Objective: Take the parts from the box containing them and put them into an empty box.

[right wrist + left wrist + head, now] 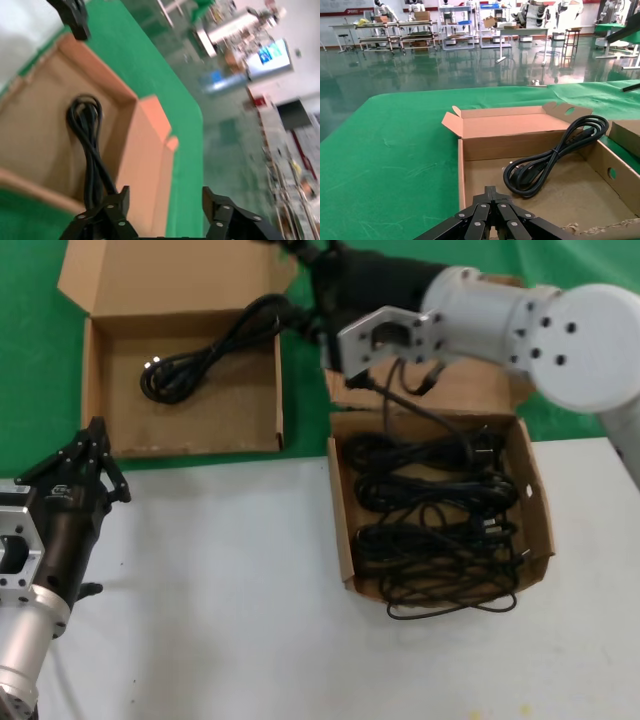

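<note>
The right gripper shows its fingers spread apart in the right wrist view, with nothing between them; one cord runs just beside one finger, and contact cannot be confirmed. In the head view this gripper sits at the top centre of the frame, at the right wall of the wide box, hidden under its own black housing; the cord trails from there down into the upper left of the frame, its looped end lying on that box's floor and its other end draped over the wall.

The left gripper is parked at the lower left of the frame, over the white table; its fingers meet at a point, closed on nothing.

The remaining cords fill the square box at right centre, a tangled black heap; one loop spills over the near wall onto the table.

Handling, as judged: each cord is light, limp and rubbery, neither fragile nor slippery; loops will sag and may snag neighbouring cords, dragging them out together. The best hold is across the bundled middle of one cord, where several strands lie together; a single strand or a plug end would let the rest dangle and catch the box wall.
</note>
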